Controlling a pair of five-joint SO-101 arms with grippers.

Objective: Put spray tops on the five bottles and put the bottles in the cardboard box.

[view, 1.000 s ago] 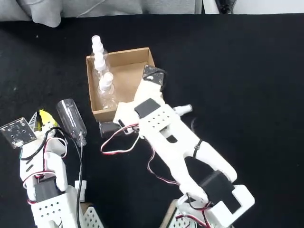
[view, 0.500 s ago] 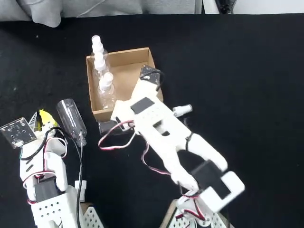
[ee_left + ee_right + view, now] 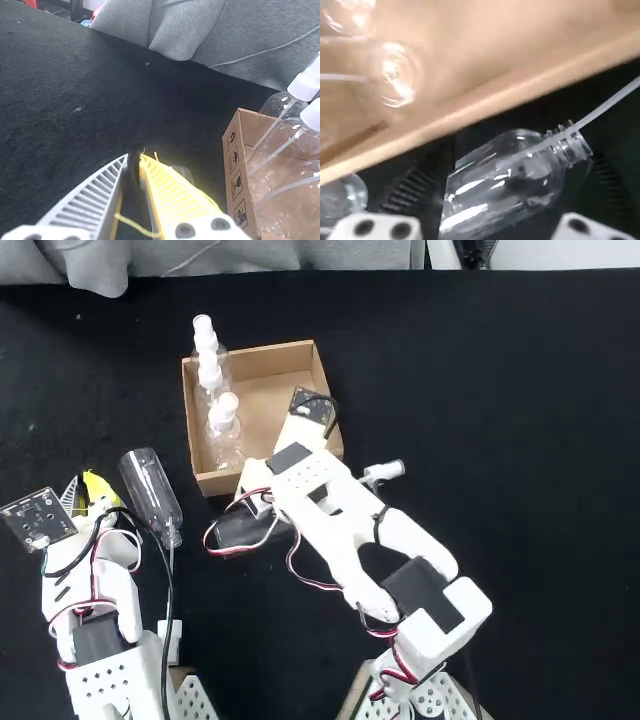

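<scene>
currently right gripper (image 3: 515,159) is open around a clear bottle (image 3: 490,172) lying on its side, just below the cardboard box (image 3: 260,348) front wall, frame centre. spray top (image 3: 386,471) sticks out right of the arm, tube in the neck. three capped bottles (image 3: 225,440) along the box's left wall. left gripper (image 3: 134,159) pressed together, lower left; open bottle (image 3: 150,490) just beside it.

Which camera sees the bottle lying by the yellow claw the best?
The high view: the whole topless bottle lies slanted beside the left claw, open neck and all. The left wrist view catches just a bit of clear rim, likely its end, past the claw's yellow finger.
</scene>
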